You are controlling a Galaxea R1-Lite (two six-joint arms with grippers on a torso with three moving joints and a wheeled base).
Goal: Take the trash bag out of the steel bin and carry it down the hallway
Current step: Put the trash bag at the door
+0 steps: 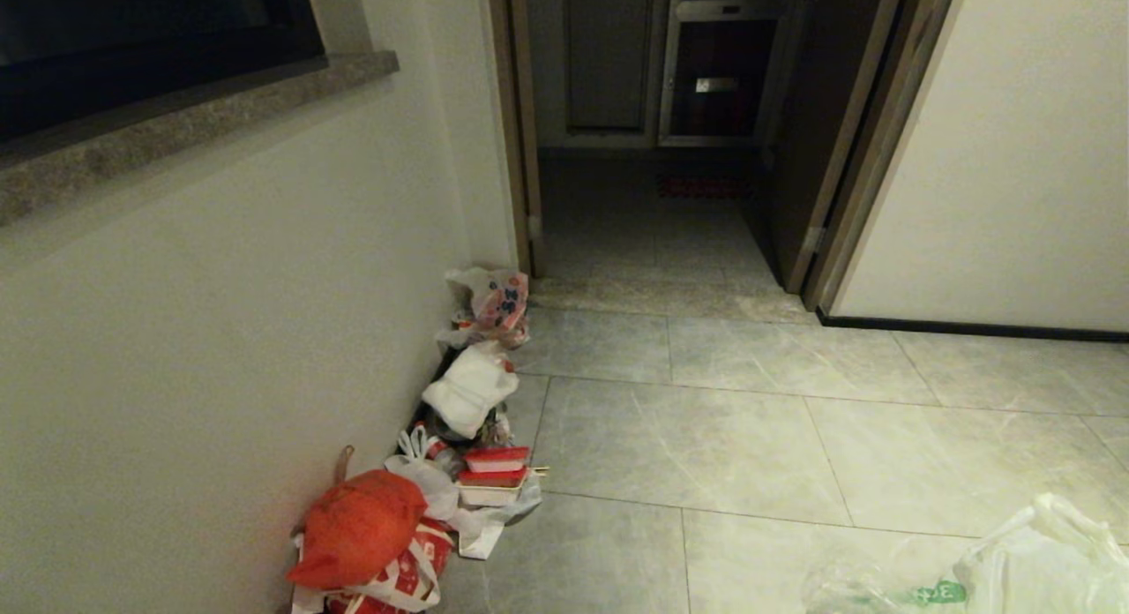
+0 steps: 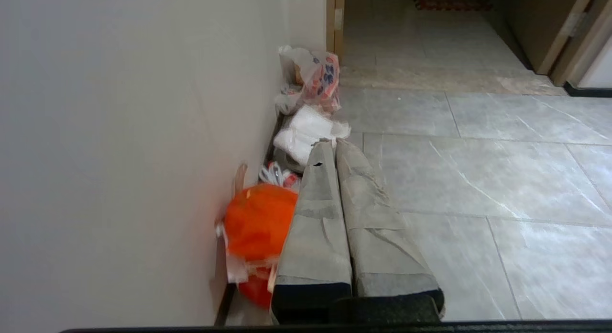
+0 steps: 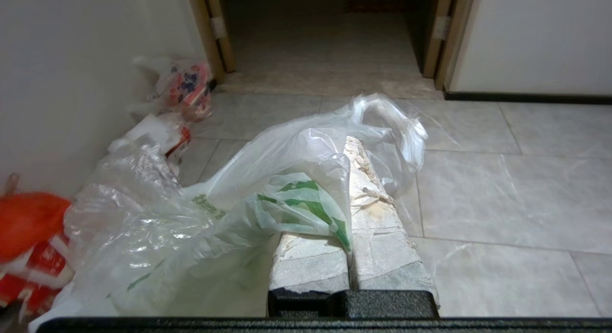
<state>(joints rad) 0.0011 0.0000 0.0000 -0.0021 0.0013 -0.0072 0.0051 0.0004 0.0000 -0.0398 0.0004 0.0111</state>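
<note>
Grey hallway tiles run toward your open doorway; your right gripper pinches the trash bag, left gripper fingers pressed together, empty.

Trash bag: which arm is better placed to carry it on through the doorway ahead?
The right. The right gripper is shut on the trash bag, which drapes over its fingers. The left gripper is shut and empty, beside the rubbish pile along the wall.
</note>
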